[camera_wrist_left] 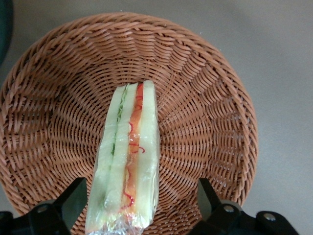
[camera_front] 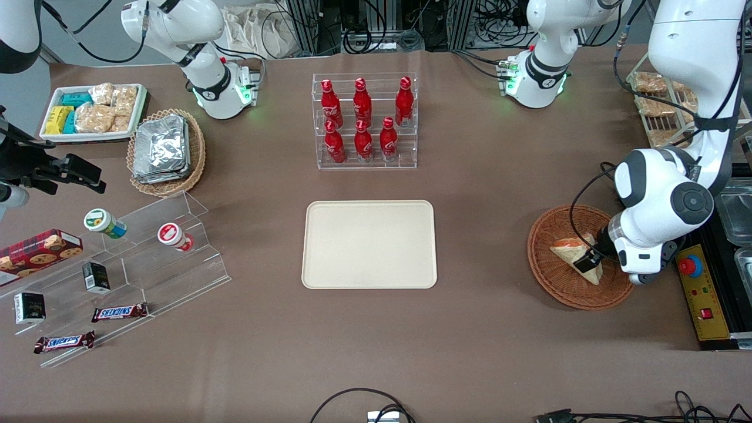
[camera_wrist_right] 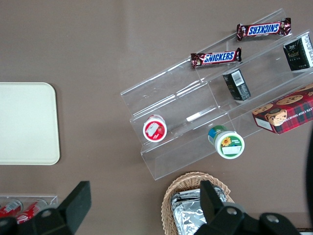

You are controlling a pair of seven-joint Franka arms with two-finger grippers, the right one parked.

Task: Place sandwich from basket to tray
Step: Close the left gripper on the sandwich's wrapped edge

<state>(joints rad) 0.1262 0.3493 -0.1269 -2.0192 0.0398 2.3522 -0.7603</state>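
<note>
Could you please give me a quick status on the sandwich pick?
Gripper open, above the basket, fingers either side of the sandwich. Sandwich not yet lifted. Tray bare, nothing between it and the basket.

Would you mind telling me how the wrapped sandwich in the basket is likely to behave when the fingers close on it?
The sandwich is soft white bread, so it will probably squash under a firm squeeze. Its clear film wrap looks glossy, so it may slip. Standing on edge in the basket, it could tip sideways if nudged. The gripper straddles it, fingers open.
</note>
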